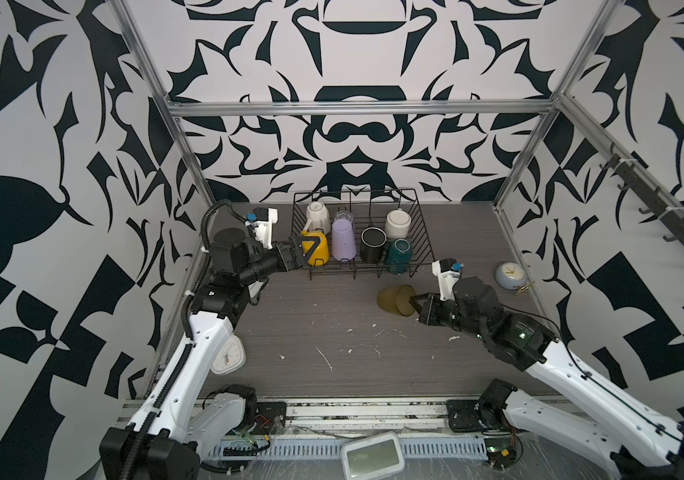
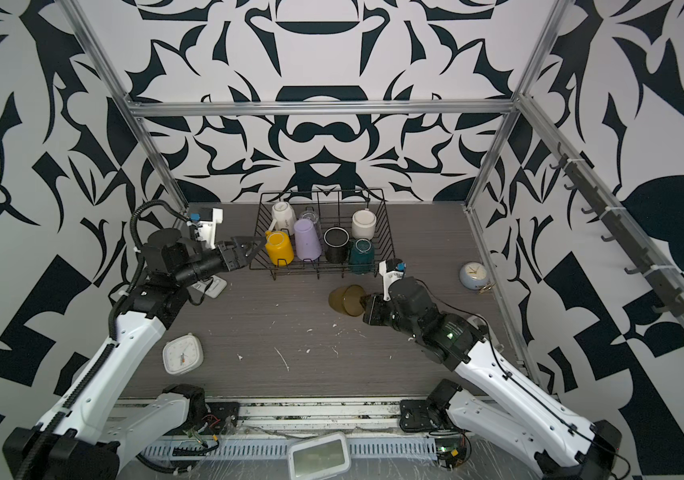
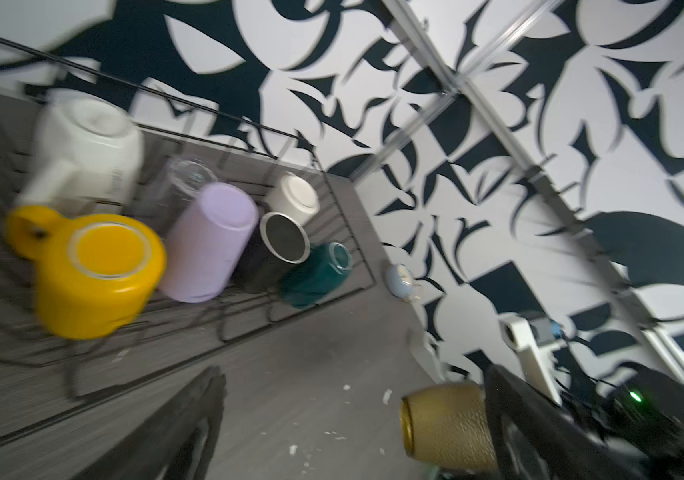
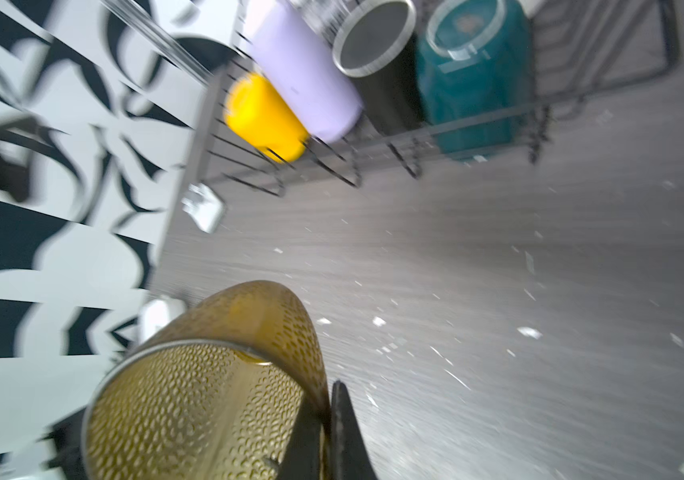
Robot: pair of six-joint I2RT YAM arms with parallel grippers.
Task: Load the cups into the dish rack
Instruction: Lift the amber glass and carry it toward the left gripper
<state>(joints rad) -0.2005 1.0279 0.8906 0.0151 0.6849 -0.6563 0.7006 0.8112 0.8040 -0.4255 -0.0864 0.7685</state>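
- Right gripper (image 1: 414, 300) is clamped tight on the rim of the amber glass (image 1: 392, 299), which is held in the air on its side right of centre in both top views, just in front of the dish rack (image 1: 353, 266). Seven cups (image 1: 344, 243) stand inside already.
- Left gripper (image 2: 254, 248) gapes wide, holding nothing, at the rack's left end beside the yellow mug (image 2: 279, 248).
- Danger, I'd say: that's a thin-wall pinch. The glass could swing or slip out on the lift, or clip the front rail or the teal mug (image 1: 398, 254).
- Right wrist view shows one finger inside the mouth, one outside; top views hide that.
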